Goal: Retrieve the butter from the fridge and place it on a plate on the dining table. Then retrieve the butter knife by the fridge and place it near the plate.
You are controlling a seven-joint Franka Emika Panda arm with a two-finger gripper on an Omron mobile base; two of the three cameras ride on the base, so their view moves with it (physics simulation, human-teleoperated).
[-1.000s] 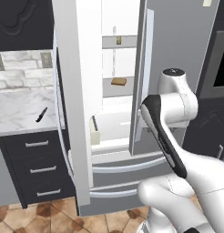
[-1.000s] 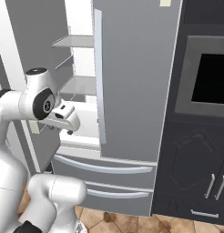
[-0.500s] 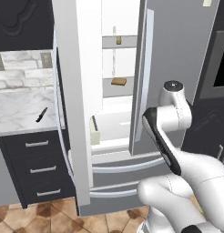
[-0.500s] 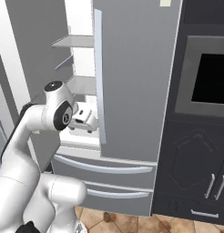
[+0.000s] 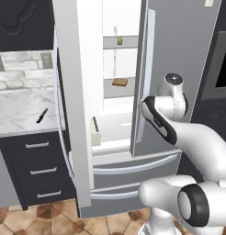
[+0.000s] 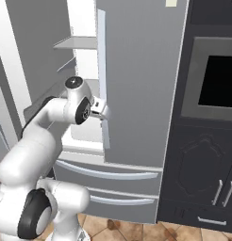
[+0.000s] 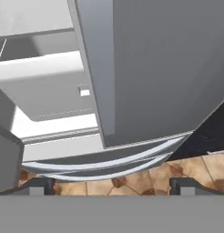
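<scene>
Leftmost, the butter knife [image 5: 42, 115] lies on the marble counter [image 5: 16, 114] beside the fridge [image 5: 174, 55]. Further right, its left door stands open; the butter [image 5: 119, 40] sits on an upper shelf. My gripper [image 7: 112, 184] hangs released, empty, at the right door's edge.

The butter knife [image 5: 42, 115] lies on the counter [image 5: 18, 112] left of the fridge [image 5: 179, 59].

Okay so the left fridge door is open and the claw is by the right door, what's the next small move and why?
Probably swing the open, empty claw left, past the right door's inner edge, toward the fridge interior. The hand view faces the door panel and bottom drawers rather than the shelves, and the butter, seemingly the small pale stick on the upper shelf, is untouched. The butter knife lies on the counter for later.
</scene>
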